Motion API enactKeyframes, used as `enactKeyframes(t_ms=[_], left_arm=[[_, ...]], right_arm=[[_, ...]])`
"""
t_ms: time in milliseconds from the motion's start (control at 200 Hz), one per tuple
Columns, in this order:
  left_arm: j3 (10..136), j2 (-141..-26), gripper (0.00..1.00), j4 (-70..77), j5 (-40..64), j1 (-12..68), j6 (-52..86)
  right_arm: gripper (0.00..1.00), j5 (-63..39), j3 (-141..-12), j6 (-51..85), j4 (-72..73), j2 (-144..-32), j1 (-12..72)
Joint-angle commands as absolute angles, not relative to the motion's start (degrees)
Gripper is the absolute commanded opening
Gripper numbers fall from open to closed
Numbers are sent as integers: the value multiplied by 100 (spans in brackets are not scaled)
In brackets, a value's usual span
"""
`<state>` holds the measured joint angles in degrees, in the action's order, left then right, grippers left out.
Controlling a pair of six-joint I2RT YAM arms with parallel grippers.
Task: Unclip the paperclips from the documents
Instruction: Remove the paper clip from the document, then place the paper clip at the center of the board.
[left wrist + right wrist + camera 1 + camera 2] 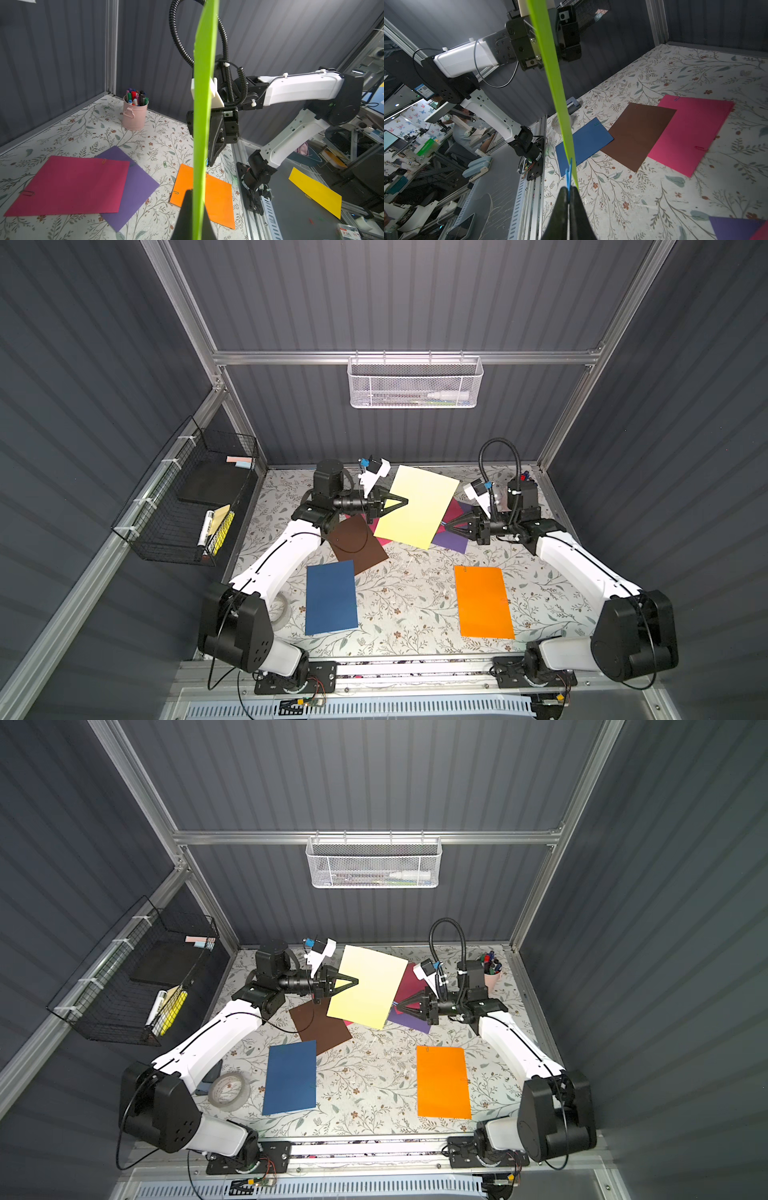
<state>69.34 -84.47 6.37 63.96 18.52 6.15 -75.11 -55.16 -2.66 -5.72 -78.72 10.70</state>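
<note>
The lime sheet (415, 506) hangs tilted in the air above the desk (415, 585), stretched between the two arms. The left claw (405, 502) is pressed together on one edge of it. At the opposite edge the right claw (443, 526) is closed on a blue paperclip (569, 172) that straddles the sheet's rim, its tips nipping the clip's outer end. Beneath the lime sheet, on the right claw's side, a magenta sheet (68, 185) lies flat, overlapping a purple sheet (137, 182); small clips sit on the magenta one's edges. Beneath it on the left claw's side lies a pink sheet (693, 133), with a brown sheet (357, 543) partly over it. Nearer the arm bases than the lime sheet, a navy sheet (331, 597) touches the brown one at a corner. An orange sheet (483, 601) lies well apart from the navy one, with a clip on its corner nearest the lime sheet.
</note>
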Motion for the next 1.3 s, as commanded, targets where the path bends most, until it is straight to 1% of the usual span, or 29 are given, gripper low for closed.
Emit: enactKeyframes(t_ms=[0, 60, 100, 185, 275, 330, 380, 465, 570, 665, 755, 955, 991, 1041, 1131, 1226, 1296], left_arm=[[7147, -8450, 0, 668, 6340, 1805, 475], [7146, -8449, 0, 668, 6263, 1789, 466], [7146, -8448, 0, 668, 6099, 1776, 498], [7131, -8438, 0, 694, 5354, 1730, 636], [7030, -8467, 0, 962, 4813, 1599, 910], [6984, -8545, 0, 1151, 4744, 1479, 1072], [6972, -8640, 0, 1277, 4473, 1364, 1244], [6997, -8858, 0, 1460, 4119, 1122, 1505], [6966, -9122, 0, 1844, 4131, 740, 1800], [7021, -9366, 0, 2078, 4149, 453, 1960], [7109, -9617, 0, 2157, 4114, 152, 2055], [7194, -10266, 0, 2380, 4248, -404, 2296], [7215, -10370, 0, 2397, 4235, -462, 2307], [7231, -10485, 0, 2417, 4181, -536, 2323], [7251, -10642, 0, 2491, 4046, -677, 2338], [7286, -10784, 0, 2496, 3817, -843, 2361], [7325, -10903, 0, 2451, 3584, -952, 2415]], right_arm=[[7, -7428, -5593, -408, -753, -7937, 1047], [5, -7249, -5578, -399, -773, -7968, 1015], [3, -6946, -5564, -317, -783, -7971, 976], [1, -6201, -5397, 23, -643, -7985, 844], [0, -5364, -5212, 378, -629, -8023, 677], [0, -4887, -5157, 490, -815, -8106, 555], [0, -4358, -5086, 679, -951, -8205, 438], [0, -3749, -4922, 925, -1083, -8337, 218], [0, -2989, -4901, 1080, -1454, -8532, 53], [0, -2500, -4952, 1238, -1700, -8749, -53], [0, -2238, -5032, 1407, -1925, -8995, -179], [0, -2098, -5200, 1641, -2347, -9431, -436], [2, -2079, -5220, 1668, -2421, -9463, -451], [7, -2068, -5221, 1677, -2458, -9470, -453], [27, -2079, -5221, 1649, -2526, -9372, -455], [41, -2018, -5225, 1596, -2566, -9198, -451], [49, -1928, -5271, 1564, -2773, -9104, -445]])
